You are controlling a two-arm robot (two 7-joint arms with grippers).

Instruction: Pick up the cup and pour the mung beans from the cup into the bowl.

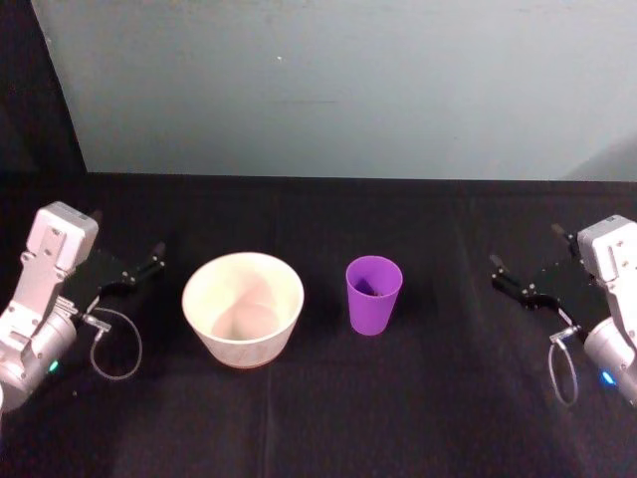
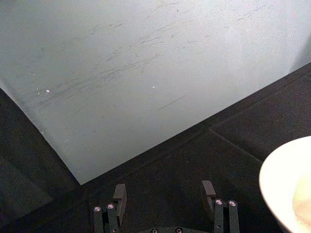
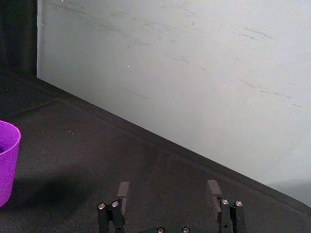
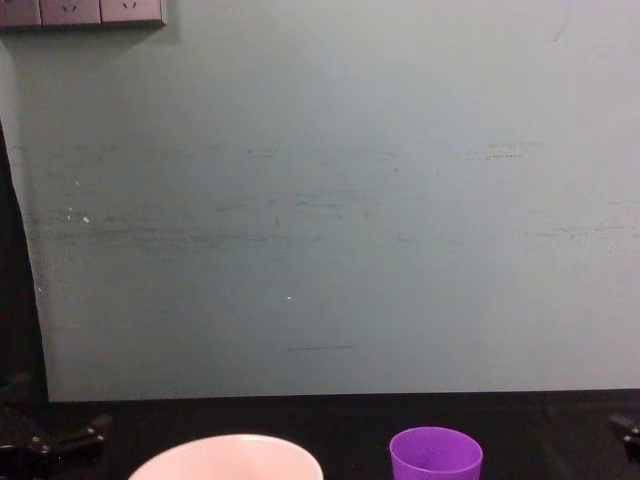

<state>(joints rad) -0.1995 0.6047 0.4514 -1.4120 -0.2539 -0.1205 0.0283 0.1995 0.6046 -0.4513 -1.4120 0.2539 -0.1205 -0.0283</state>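
The purple cup stands upright on the black table, just right of the pale pinkish-white bowl. The cup's rim and the bowl's rim rise at the bottom of the chest view. My left gripper hovers open to the left of the bowl, holding nothing. My right gripper is open well to the right of the cup. In the left wrist view the open gripper has the bowl's edge beside it. The right wrist view has the open gripper and the cup farther off.
A pale blue-grey wall panel stands along the back of the black table. Loose cable loops hang from both wrists. Power outlets sit high on the wall.
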